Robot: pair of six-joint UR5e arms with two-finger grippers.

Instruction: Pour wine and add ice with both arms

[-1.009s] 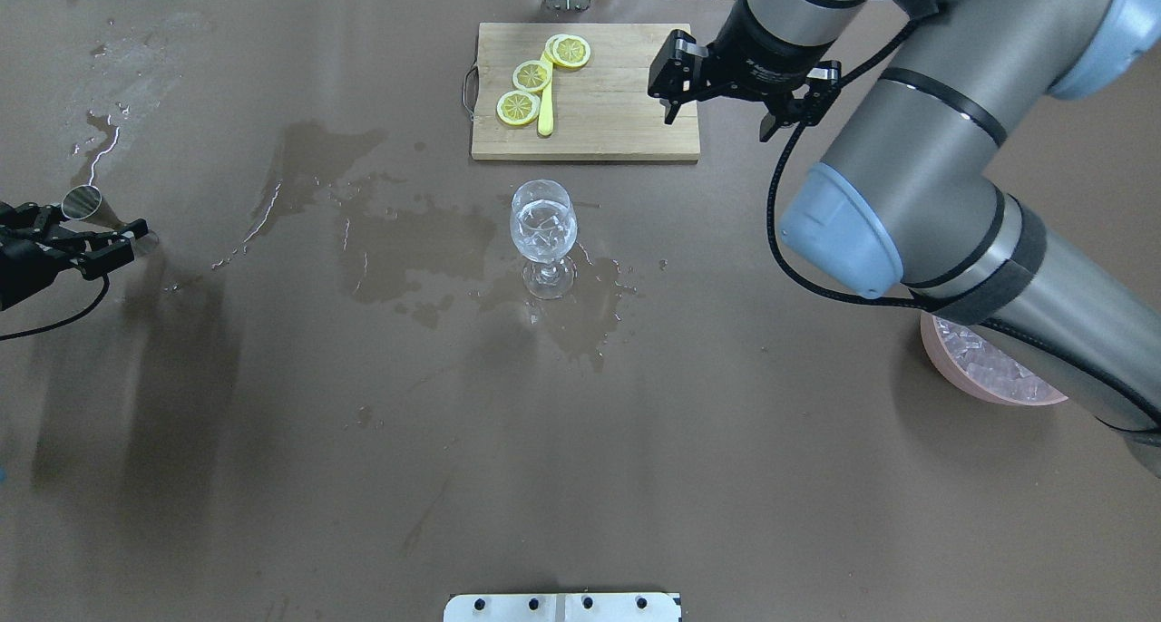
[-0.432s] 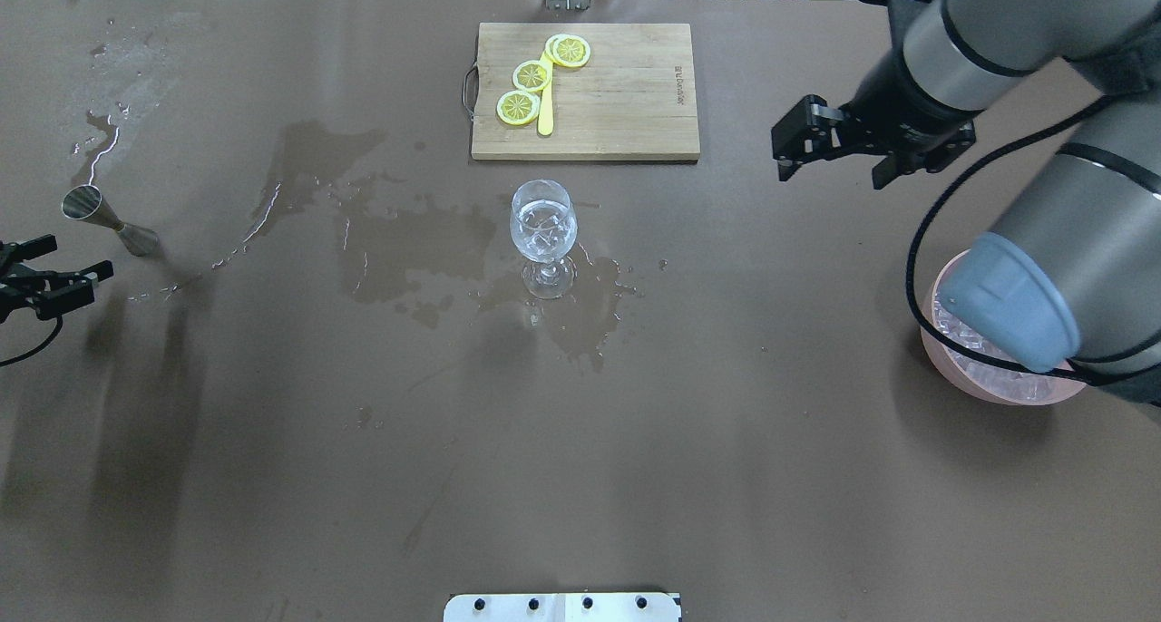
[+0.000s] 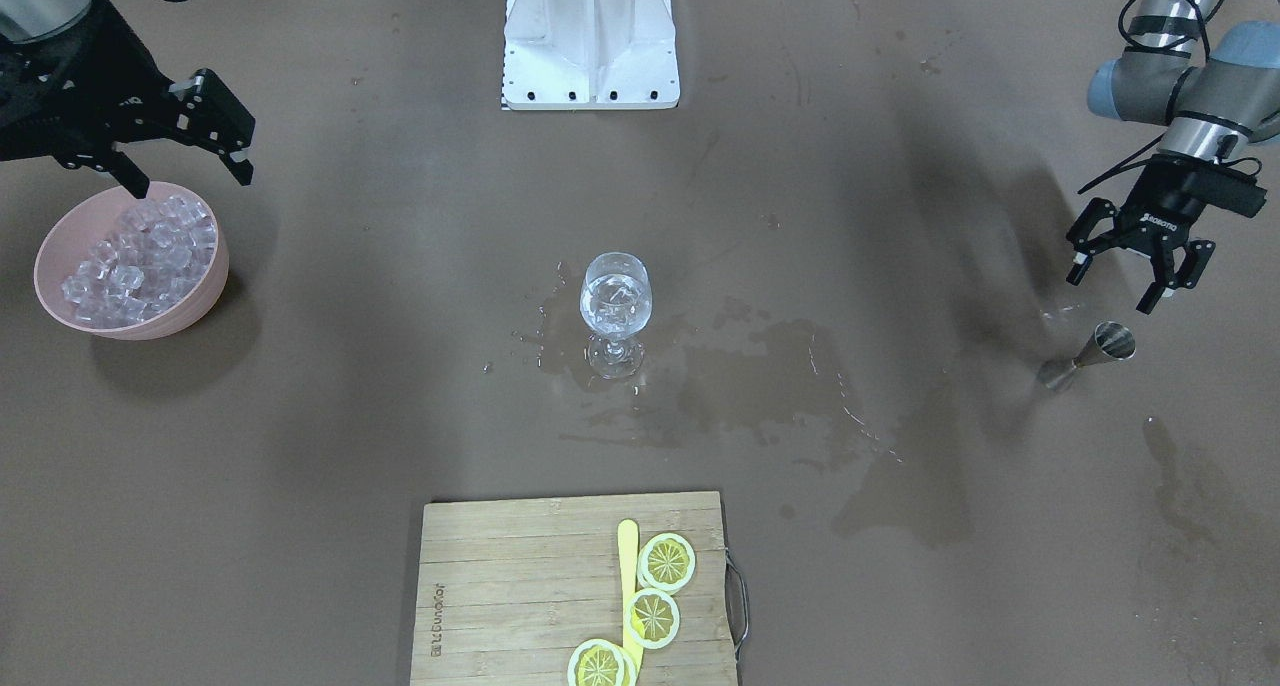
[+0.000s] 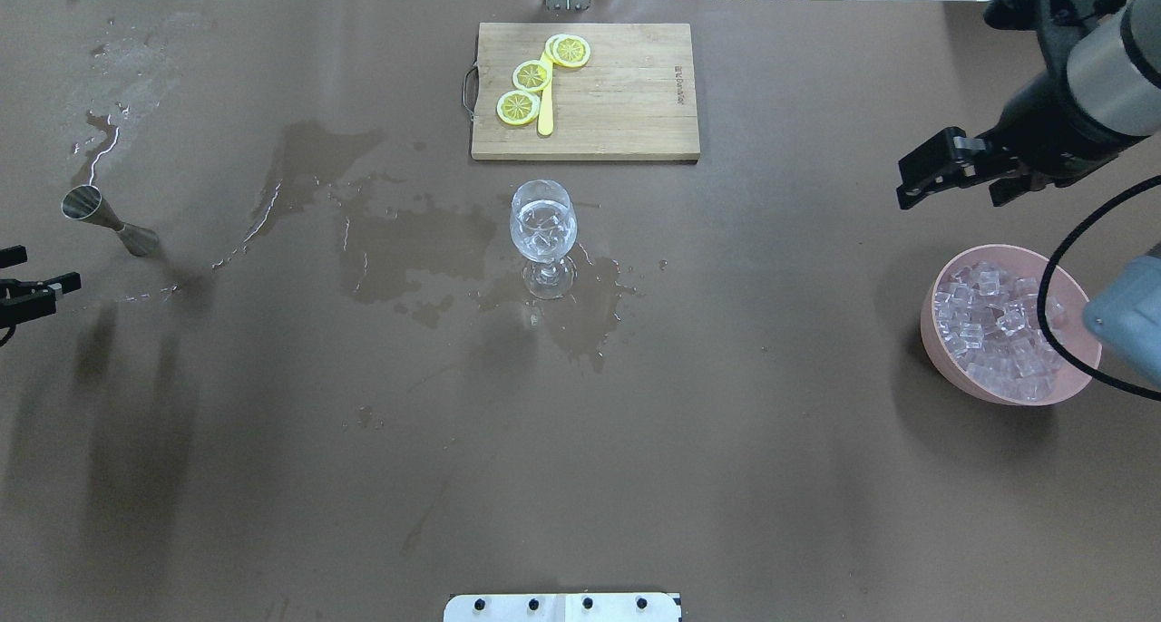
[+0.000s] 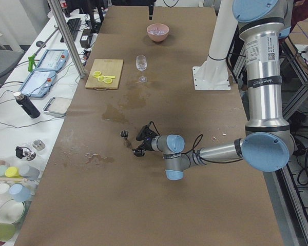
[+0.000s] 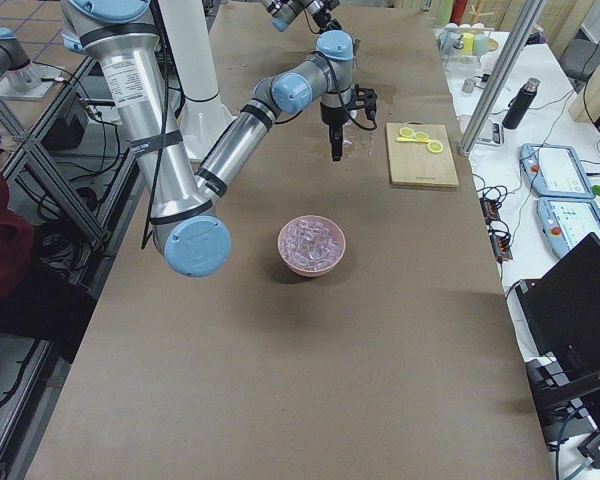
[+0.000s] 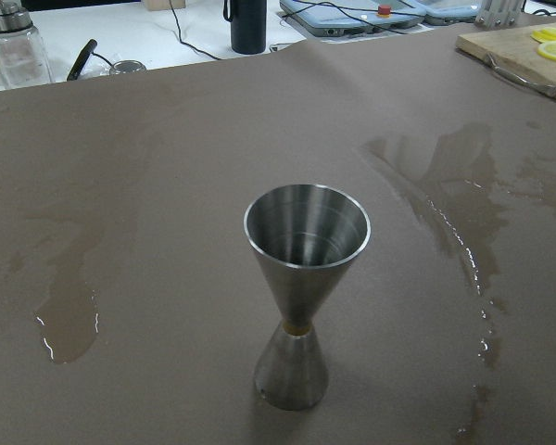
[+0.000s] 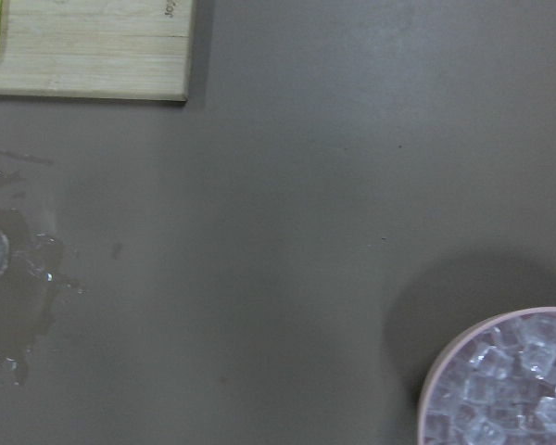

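— Both jobs look done to me: the glass [image 4: 543, 238] stands mid-table on a wet patch, with wine and a few ice cubes inside.

— What changed in the last second?

— Each arm backed off. The right gripper [image 4: 949, 170] was over the board [image 4: 626, 105]; now it hangs out past it, near the bowl [image 4: 943, 350] of ice [image 4: 993, 332]. The left gripper [image 3: 1130, 261] had its fingers round the jigger [image 3: 1090, 354] and has since let go and drawn back toward the table's edge.

— So nothing is being carried?

— Nothing. The right one's jaws are spread wide and bare, touching no object. The left one's are also spread, just beside the jigger but apart from it; the jigger stands upright alone.

— And that means?

— My judgement: pouring and icing are finished, and the arms are retreating. Spilled liquid is spread around the glass's foot.
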